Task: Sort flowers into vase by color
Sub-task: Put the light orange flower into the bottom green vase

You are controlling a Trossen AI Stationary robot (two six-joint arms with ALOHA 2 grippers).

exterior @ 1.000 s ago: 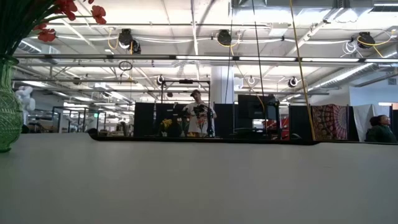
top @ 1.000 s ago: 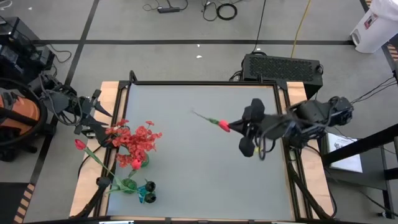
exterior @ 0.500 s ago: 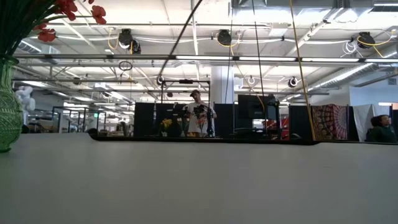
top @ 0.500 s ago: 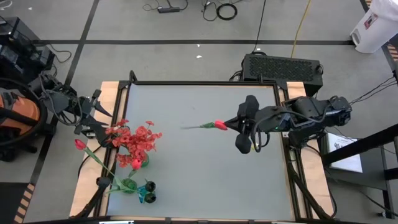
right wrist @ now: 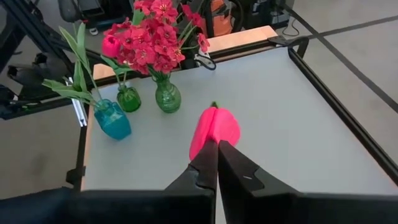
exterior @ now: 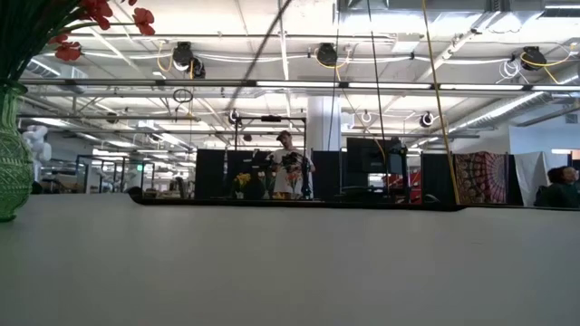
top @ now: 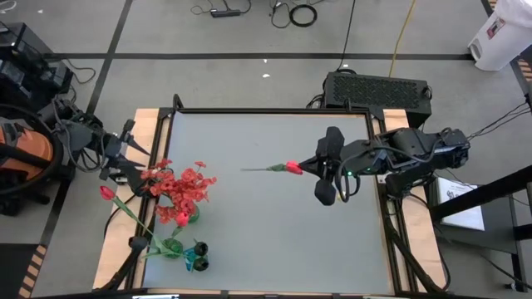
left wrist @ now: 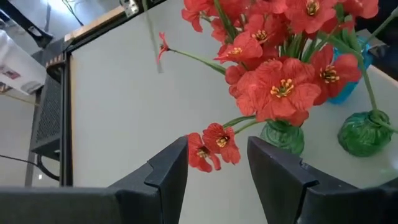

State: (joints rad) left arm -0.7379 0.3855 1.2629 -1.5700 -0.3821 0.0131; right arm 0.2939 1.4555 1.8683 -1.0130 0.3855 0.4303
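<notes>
High view: right gripper (top: 306, 169) clamped on a pink tulip (top: 293, 167), held over the table (top: 274, 241), well apart from the red bouquet (top: 184, 188); left gripper (top: 133, 158) beside the bouquet.
Low view: green vase (exterior: 11, 154) at the table's edge.
Left wrist view: fingers (left wrist: 171, 167) parted, gripping nothing, near the bouquet (left wrist: 280, 87).
Right wrist view: closed fingers (right wrist: 208, 167) pinch the tulip (right wrist: 214, 130); bouquet (right wrist: 152, 31) beyond.

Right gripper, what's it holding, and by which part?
The right gripper is shut on the pink tulip bud, gripping right beside the bloom. The left gripper holds nothing.
</notes>
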